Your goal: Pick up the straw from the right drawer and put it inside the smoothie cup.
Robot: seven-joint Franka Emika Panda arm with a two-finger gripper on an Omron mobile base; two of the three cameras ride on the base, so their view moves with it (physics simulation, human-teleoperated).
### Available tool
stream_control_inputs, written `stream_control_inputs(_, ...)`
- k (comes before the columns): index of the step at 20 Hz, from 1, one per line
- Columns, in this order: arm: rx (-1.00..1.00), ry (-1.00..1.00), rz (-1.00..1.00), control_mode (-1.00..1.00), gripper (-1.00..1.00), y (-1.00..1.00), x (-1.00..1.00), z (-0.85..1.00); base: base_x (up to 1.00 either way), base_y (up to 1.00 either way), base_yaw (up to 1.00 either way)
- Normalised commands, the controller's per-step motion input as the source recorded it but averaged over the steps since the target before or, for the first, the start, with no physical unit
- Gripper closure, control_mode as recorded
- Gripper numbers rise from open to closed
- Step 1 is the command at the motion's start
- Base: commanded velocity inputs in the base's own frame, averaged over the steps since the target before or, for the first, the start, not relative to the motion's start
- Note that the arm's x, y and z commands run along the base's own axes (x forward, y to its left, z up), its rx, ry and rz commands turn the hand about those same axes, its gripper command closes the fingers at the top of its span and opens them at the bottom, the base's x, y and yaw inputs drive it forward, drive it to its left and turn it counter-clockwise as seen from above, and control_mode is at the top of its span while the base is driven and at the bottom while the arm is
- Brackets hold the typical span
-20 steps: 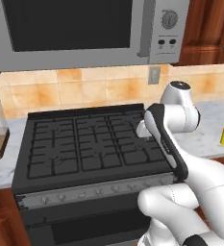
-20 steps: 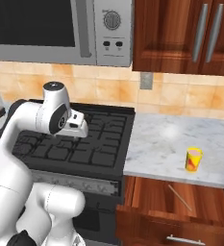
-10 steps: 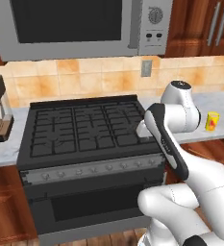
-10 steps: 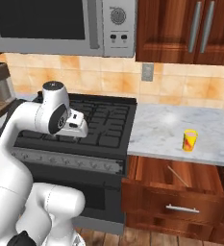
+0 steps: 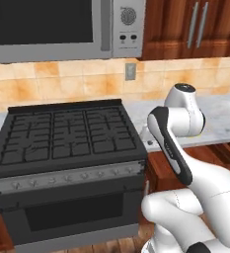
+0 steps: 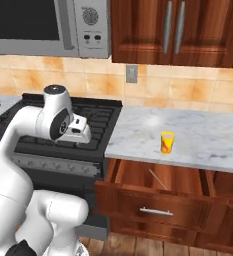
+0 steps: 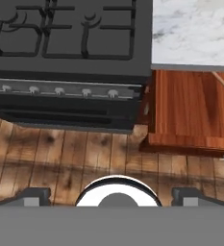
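A black stove (image 5: 67, 133) stands under a microwave (image 5: 62, 24), beside a marble counter (image 6: 208, 137).

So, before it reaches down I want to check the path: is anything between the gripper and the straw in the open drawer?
Nothing visible blocks it. The straw lies alone on the floor of the open right drawer, uncovered from above. The open gripper hangs over the floor in front of the stove, left of the drawer.

Black stove (image 5: 67, 143), tan tile backsplash (image 6: 188, 92), plank floor (image 7: 60, 163).
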Motion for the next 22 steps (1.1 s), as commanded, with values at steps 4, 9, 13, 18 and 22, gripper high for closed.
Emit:
stream_control_inputs(4,0.00,0.00,0.00,1.00,-1.00,0.00,0.00,0.00,-0.24,-0.71,0.00)
stream_control_inputs(9,0.00,0.00,0.00,1.00,-1.00,0.00,0.00,0.00,-0.14,-0.72,-0.01)
stream_control_inputs(13,0.00,0.00,0.00,1.00,-1.00,0.00,0.00,0.00,-0.17,-0.58,-0.02)
stream_control_inputs(18,0.00,0.00,0.00,1.00,-1.00,0.00,0.00,0.00,-0.20,-0.46,-0.01)
stream_control_inputs(22,0.00,0.00,0.00,1.00,-1.00,0.00,0.00,0.00,-0.34,-0.27,0.00)
